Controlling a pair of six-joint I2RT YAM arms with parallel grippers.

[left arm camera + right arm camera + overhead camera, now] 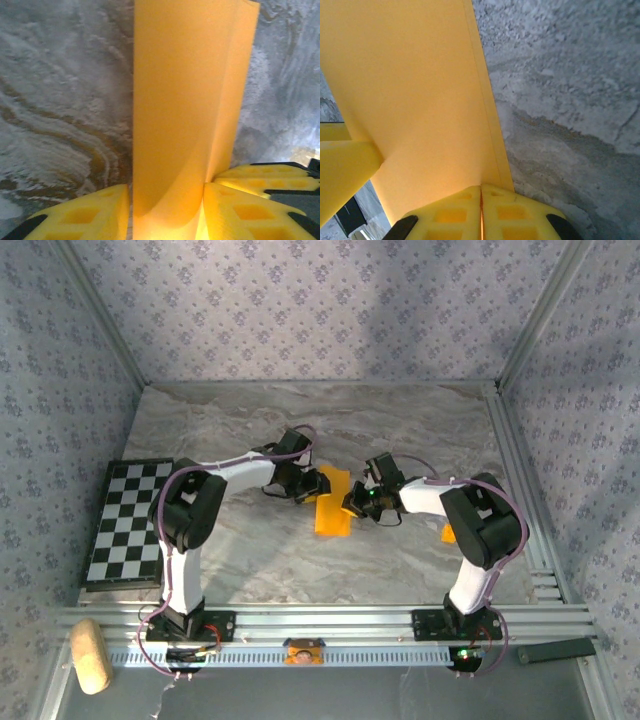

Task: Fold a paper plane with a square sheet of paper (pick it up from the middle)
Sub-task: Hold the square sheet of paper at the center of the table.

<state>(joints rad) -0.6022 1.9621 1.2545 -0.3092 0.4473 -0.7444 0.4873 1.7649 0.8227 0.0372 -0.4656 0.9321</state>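
R gripper (481, 189): jaws fully closed, tips meeting, w/ the edge of the paper (410, 90) nipped in the seam. L gripper (167, 215): jaws part-way apart, a raised fold of paper standing btwn them & filling the gap. It's close on both sides, but can't tell if it's actually pinched. Paper is folded lengthwise into a long strip; layers show along one edge in R wrist view. In that view a yellow finger (345, 165) of L gripper sits against the paper's face at left.

Top view: both grippers meet at the paper over mid-table, L on its left side twd the far end, R on its right side nearer the bases. Strip runs roughly far-to-near over the marble table (420, 440). Both arms bend inward. Chequered board (125, 523) at table's left edge, well apart from paper. Tiny orange bit (449, 533) beside R arm, right of paper.
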